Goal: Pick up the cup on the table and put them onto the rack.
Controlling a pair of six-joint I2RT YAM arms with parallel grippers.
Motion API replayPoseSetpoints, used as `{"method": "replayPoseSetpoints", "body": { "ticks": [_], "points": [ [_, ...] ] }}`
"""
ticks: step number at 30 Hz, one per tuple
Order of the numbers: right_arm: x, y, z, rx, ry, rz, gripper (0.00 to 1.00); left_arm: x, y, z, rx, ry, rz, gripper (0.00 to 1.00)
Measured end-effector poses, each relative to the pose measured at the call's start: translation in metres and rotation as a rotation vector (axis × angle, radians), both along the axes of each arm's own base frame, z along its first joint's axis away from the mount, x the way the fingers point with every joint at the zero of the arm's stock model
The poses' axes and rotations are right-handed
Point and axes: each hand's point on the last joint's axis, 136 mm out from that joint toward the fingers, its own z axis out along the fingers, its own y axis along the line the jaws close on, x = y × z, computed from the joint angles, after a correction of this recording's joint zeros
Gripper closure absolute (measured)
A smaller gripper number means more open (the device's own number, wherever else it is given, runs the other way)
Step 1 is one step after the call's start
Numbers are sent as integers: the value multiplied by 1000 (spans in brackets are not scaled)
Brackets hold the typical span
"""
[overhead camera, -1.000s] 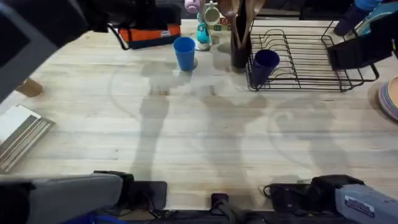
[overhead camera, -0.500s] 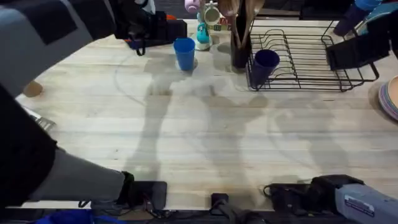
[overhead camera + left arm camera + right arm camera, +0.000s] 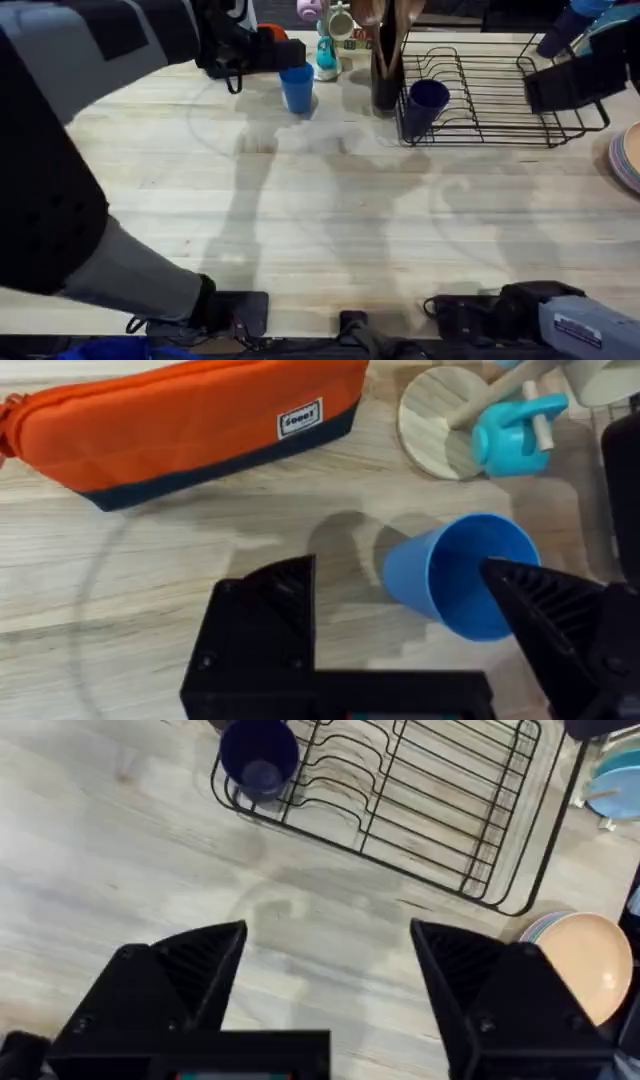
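Wood table (image 3: 330, 220) w/ blue cup (image 3: 296, 86), rack (image 3: 500, 100), orange pouch (image 3: 190, 420).

The left arm rises large under the overhead camera and stretches far forward, its left end effector (image 3: 400, 620) held low with its 2 black fingers (image 3: 265, 610) spread wide apart. The right end effector (image 3: 330, 970) hangs high, pointed downward, its 2 fingers likewise parted wide.

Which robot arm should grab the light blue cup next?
The left one, I think. Its gripper is already right at the light blue cup, jaws open with the cup partly between them. The right gripper hangs over bare table, short of the rack, with the dark blue cup already in it.
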Motion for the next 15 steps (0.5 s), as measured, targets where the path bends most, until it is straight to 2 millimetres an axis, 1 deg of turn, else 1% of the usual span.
{"method": "replayPoseSetpoints", "body": {
  "ticks": [3,8,10,13,15],
  "points": [
    [0,0,0,0,0,0,10,0,0,-6,1,14,-1,8],
    [0,0,0,1,0,-2,9,0,-1,-25,-5,62,9,3],
    [0,0,0,2,0,-2,9,-1,0,-30,-6,74,12,42],
    [0,0,0,2,0,-2,10,0,-1,-30,-9,72,14,108],
    [0,0,0,2,0,-2,9,0,-1,-30,-10,74,16,173]
  ]
}}
